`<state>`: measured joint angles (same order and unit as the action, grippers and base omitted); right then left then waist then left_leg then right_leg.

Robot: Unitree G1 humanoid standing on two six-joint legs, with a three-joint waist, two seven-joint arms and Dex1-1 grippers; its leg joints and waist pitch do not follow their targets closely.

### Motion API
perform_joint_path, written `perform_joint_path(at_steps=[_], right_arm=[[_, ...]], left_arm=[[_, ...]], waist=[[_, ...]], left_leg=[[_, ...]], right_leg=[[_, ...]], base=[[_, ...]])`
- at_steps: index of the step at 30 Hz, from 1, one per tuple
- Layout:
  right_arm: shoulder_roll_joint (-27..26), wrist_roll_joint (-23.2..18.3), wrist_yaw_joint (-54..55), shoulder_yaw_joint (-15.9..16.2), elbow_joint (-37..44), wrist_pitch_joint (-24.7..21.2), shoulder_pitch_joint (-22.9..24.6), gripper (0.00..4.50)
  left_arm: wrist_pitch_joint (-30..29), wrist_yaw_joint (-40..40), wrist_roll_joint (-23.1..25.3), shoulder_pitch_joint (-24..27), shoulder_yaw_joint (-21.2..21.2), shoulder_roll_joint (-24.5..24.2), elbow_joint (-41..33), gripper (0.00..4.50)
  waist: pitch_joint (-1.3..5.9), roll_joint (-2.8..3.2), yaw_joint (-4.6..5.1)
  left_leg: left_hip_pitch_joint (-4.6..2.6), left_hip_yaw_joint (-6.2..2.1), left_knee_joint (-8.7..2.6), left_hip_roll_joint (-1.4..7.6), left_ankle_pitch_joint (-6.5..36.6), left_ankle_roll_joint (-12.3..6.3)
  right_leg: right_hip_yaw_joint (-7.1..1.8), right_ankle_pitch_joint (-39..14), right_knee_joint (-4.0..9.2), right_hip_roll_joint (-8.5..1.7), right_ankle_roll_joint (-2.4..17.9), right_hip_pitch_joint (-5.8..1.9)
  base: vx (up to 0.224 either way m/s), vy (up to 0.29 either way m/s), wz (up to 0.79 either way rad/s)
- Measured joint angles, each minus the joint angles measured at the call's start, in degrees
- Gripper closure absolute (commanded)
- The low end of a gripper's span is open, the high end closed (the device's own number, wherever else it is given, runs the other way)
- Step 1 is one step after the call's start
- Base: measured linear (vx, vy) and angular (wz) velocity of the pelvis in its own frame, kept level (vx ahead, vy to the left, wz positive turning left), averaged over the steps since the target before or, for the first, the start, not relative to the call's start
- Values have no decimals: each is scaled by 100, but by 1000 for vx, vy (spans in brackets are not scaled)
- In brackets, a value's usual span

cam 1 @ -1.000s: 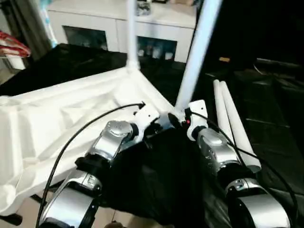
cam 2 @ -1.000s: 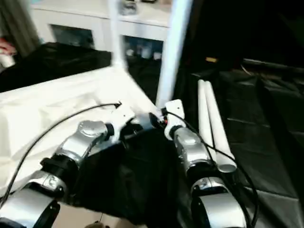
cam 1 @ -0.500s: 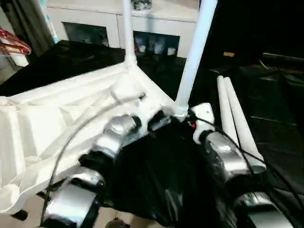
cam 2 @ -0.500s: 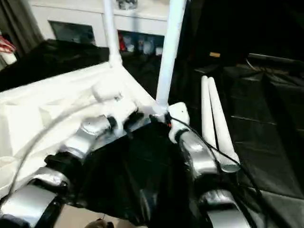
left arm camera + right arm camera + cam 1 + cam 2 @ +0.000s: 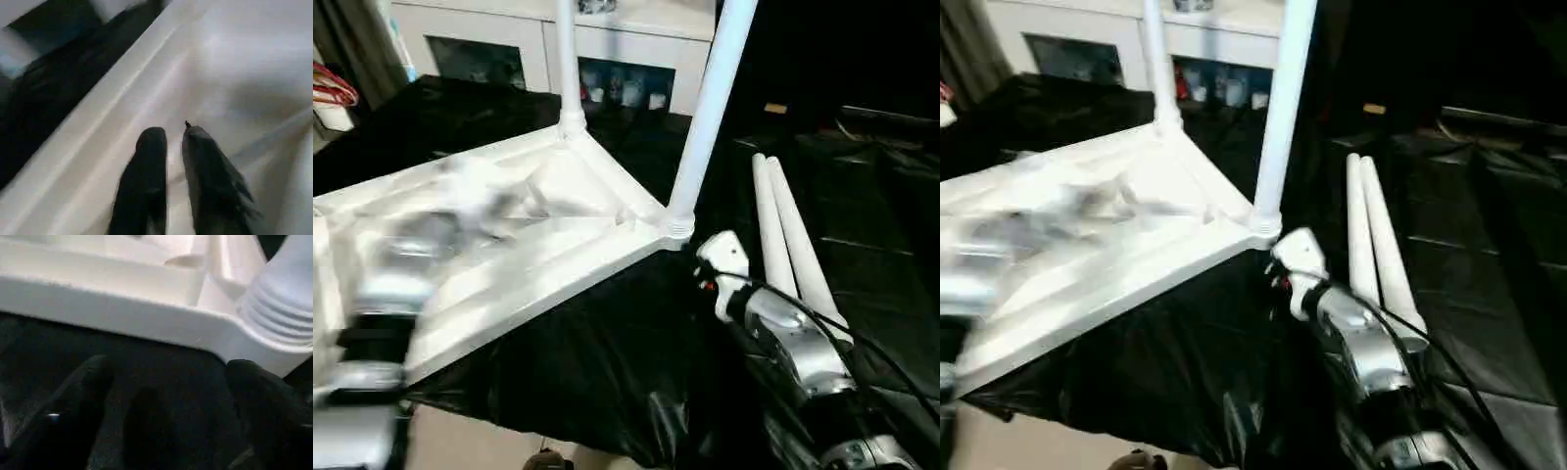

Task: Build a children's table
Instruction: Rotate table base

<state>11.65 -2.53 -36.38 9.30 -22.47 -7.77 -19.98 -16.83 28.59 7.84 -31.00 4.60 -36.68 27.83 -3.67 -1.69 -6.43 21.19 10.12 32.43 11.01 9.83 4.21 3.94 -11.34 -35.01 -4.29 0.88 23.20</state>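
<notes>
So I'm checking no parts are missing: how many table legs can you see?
4. Two stand upright in the tabletop's corner sockets, the near leg and the far leg. Two loose legs lie side by side on the black sheet to the right.

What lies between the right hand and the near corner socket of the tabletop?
Only bare black sheeting. The right wrist view shows the right hand open, apart from the tabletop edge and the ribbed base of the standing leg.

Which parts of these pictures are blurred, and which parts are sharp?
In the left eye view the left arm is smeared by motion over the tabletop, while the two mounted legs and the right gripper look sharp; in the left wrist view the black fingers are soft.
</notes>
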Motion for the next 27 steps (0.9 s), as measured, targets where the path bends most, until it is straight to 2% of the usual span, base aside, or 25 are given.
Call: perform_joint_path(at_steps=[1, 2, 5, 7, 11, 13, 19, 27], right_arm=[[-22, 19, 16, 8, -5, -70, -2, 72], [-52, 44, 37, 14, -18, -97, -15, 95], [-217, 94, 197, 43, -23, -269, -87, 108], [-242, 117, 284, 77, -48, -340, -118, 139], [-383, 244, 527, 138, -378, -352, -380, 159], [-452, 268, 600, 153, -546, -341, -488, 184], [-627, 322, 871, 124, -1182, -260, -795, 235], [-817, 336, 1045, 2, -2037, 23, -1287, 305]], left_arm=[[-135, 12, 44, 121, 70, -123, -87, 404], [-247, 30, 84, 194, 94, -164, -159, 434], [-630, 111, 107, 474, 65, -246, -449, 442], [-752, 161, 106, 553, 26, -268, -513, 450], [-891, 371, 230, 672, -342, -347, -456, 450], [-1019, 477, 277, 810, -465, -387, -456, 450], [-1320, 848, 320, 919, -628, -545, -618, 450], [-1435, 1659, -64, 945, -848, -343, -1080, 450]], waist=[[0, -6, -12], [-1, -9, -41], [-3, -17, -133], [-1, -28, -184], [-1, -27, -179], [-1, -27, -172], [5, -36, -159], [7, -38, -180]], left_leg=[[0, 0, 0, 0, 0, 0], [1, 0, 0, -1, 0, 0], [1, 0, 5, 0, -1, 1], [-4, 0, 10, 1, -2, 2], [-13, -4, 13, 0, -4, 7], [-16, -8, 13, 0, -7, 12], [-20, -12, 14, -1, -9, 15], [-21, -11, 26, -2, -9, 15]], right_leg=[[-1, 0, 1, 0, 0, -1], [0, -1, 1, -1, 1, -3], [-1, 0, -4, -1, 1, -5], [-2, 0, -10, -2, 2, -11], [-5, 7, -20, -2, 4, -16], [-4, 7, -28, -1, 4, -16], [-4, 8, -32, 1, 5, -16], [-6, 10, -41, -2, 8, -23]], base=[[0, 0, 0], [0, 0, 0], [0, 0, 0], [0, 0, 0], [0, 0, 0], [0, 0, 0], [0, 0, 0], [0, 0, 0]])
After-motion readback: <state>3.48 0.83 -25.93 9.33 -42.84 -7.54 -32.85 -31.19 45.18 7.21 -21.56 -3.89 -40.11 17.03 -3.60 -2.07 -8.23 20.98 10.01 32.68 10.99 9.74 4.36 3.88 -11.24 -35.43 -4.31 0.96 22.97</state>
